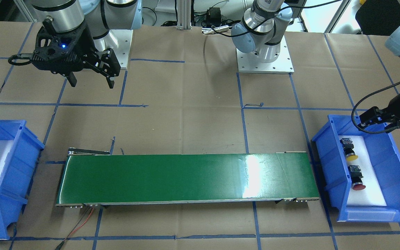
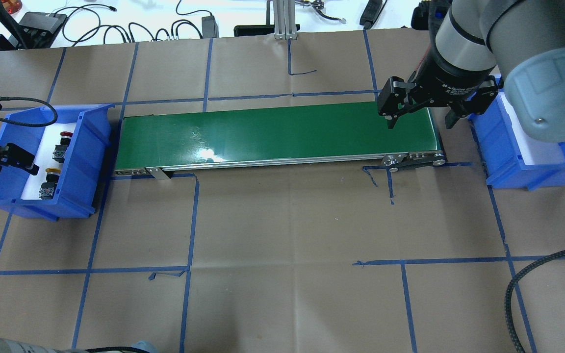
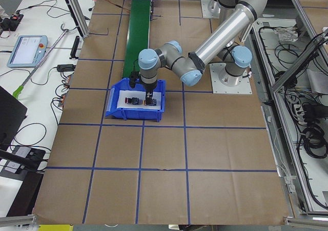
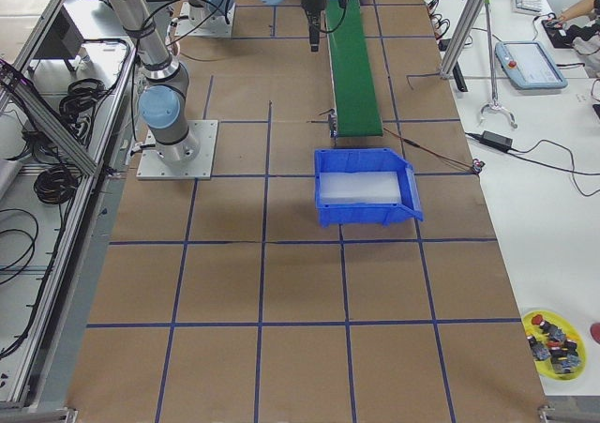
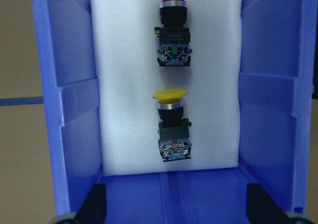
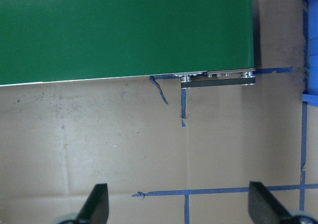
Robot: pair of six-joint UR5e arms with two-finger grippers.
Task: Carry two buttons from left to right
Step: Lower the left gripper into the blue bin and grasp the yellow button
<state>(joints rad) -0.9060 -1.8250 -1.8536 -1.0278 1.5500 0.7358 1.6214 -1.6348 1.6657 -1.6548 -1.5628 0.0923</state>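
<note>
Left wrist view. The left gripper [image 5: 176, 209] shows two black fingertips [image 5: 94, 204] at the 6 o'clock edge, spread wide with nothing between them. Below is the left bin [image 5: 69, 85], glossy blue moulded plastic with ribbed walls. It is lined with a white, fine-grained foam pad [image 5: 124, 85]. On the pad lies the red button [image 5: 173, 30]. The yellow button [image 5: 171, 127] lies at its 6 o'clock, apart from it. Both are on their sides, domed mushroom caps toward 12, boxy black-grey contact blocks toward 6.

Right wrist view. The right gripper [image 6: 178, 204] also has its fingers wide apart and holds nothing. It is over creased brown paper [image 6: 99, 144] crossed by blue tape [image 6: 218, 190]. The smooth green belt [image 6: 124, 30] fills the 12 o'clock half, with a metal roller bracket [image 6: 218, 80] at its corner.

Overhead view. The left bin sits at the belt's 9 o'clock end, the right bin [image 2: 523, 169] at 3 o'clock. The right gripper hangs above the belt's 3 o'clock end. There is a glare patch on the belt.

Front-facing view. The buttons lie in the bin at the belt's 3 o'clock, yellow at 12 o'clock of red.
</note>
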